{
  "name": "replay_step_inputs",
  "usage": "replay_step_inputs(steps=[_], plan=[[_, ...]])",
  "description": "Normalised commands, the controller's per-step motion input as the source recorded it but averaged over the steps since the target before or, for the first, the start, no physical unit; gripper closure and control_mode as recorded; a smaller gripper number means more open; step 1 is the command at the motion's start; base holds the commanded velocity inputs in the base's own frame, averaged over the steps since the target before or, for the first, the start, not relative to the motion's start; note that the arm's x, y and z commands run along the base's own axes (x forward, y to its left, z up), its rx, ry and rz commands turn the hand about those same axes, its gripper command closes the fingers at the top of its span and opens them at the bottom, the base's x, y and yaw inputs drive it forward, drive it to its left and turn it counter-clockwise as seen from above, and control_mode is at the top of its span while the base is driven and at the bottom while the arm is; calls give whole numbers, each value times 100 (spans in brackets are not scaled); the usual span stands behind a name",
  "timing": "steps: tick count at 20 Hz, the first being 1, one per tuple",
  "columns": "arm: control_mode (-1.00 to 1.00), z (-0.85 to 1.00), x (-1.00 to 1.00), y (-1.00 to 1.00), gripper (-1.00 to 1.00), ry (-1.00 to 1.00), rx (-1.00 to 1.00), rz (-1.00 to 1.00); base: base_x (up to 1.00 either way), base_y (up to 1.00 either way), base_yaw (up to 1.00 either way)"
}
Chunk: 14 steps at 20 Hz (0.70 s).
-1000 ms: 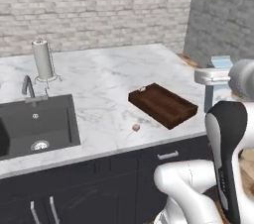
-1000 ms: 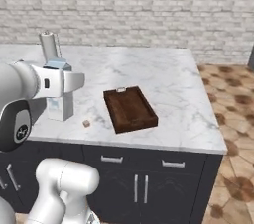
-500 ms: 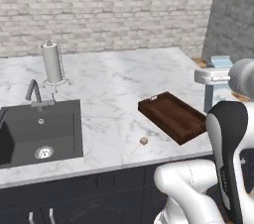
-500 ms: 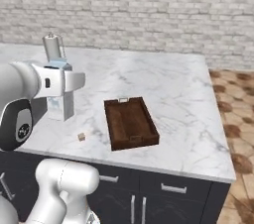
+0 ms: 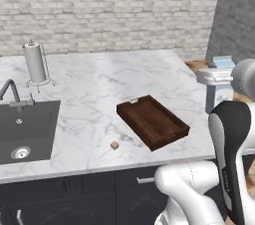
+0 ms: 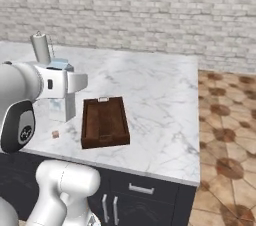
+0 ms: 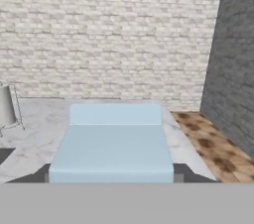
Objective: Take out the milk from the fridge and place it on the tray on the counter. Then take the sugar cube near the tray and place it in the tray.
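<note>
On the left of the left base view, a paper towel roll (image 5: 35, 62) stands on the marble table (image 5: 99, 89) behind the inset sink (image 5: 25, 132). Further right the tiny sugar cube (image 5: 114, 145) lies on bare marble near the tray (image 5: 153, 121), apart from it. The tray holds nothing. Right of the tray, beyond the table's edge, the claw (image 5: 215, 77) grips the milk (image 5: 217, 89), the carton upright and raised in the air between its fingers.
</note>
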Motion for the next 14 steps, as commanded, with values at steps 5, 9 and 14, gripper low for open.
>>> replay_step_inputs(steps=[5,9,14], plan=[[100,0,0,0,100,0,0,0,57,0,3],[100,0,0,0,100,0,0,0,36,0,2],[100,0,0,0,100,0,0,0,0,0,11]])
